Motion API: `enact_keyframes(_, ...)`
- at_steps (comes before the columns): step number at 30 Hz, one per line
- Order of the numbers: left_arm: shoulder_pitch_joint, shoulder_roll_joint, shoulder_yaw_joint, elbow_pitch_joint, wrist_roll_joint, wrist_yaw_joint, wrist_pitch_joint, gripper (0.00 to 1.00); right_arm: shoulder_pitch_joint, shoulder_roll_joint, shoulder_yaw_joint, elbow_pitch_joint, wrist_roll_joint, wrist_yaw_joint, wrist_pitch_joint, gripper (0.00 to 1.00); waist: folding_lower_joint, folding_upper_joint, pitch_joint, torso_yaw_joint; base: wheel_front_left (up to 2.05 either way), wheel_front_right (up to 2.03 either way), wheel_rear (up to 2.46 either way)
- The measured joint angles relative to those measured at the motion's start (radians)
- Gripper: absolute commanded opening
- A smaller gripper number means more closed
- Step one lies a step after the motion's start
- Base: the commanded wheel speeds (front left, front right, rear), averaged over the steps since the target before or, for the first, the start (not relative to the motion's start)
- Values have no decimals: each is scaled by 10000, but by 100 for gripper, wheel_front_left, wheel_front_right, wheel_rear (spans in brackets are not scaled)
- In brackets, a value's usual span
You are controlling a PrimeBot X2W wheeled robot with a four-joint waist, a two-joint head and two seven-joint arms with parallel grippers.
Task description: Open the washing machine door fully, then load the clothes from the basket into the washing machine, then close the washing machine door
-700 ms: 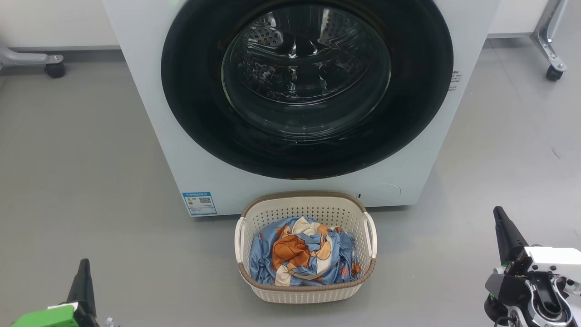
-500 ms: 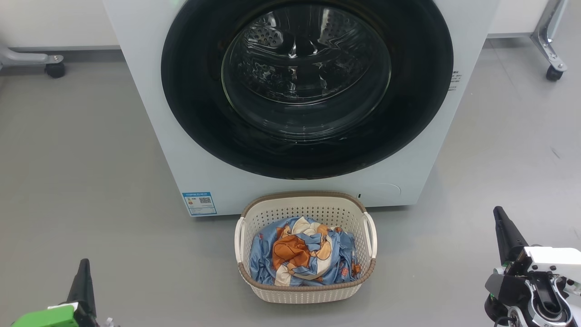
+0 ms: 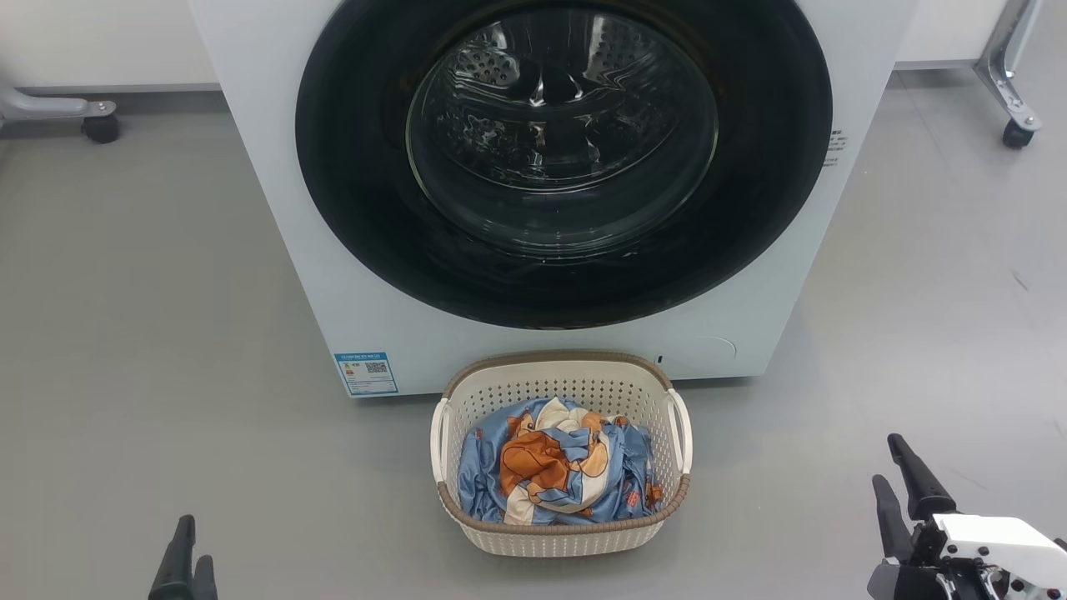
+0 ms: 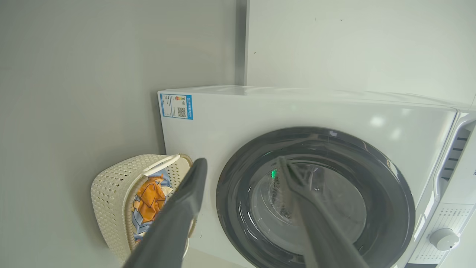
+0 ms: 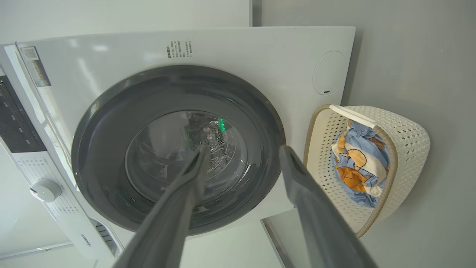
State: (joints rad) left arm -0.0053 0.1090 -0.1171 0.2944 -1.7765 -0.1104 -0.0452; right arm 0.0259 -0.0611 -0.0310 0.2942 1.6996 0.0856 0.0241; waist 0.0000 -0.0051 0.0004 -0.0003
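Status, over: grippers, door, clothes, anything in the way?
Left gripper open, empty. Right gripper open, empty. Washing machine door shut, clothes in basket. Basket stands close below door.

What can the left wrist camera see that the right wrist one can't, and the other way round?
Left wrist view, not the right: the blue label sticker on the washing machine, and the left gripper, open. Right wrist view, not the left: the small printed lettering beside the door, and the right gripper, open. Both: the closed washing machine door, the white knob, and the basket holding the clothes.
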Motion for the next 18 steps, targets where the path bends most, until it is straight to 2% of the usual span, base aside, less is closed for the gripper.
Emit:
enact_keyframes(10, -1, -46, -82, -25, 261, 0, -201, 100, 0, -4, -52, -201, -36, 12, -215, 100, 0, 0, 14, 6, 0, 0, 0)
enact_keyframes(18, -5, -77, -94, -81, 669, -2, -372, 100, 1, -35, -59, -454, -493, 17, -449, 100, 0, 0, 24, 21, 0, 0, 0)
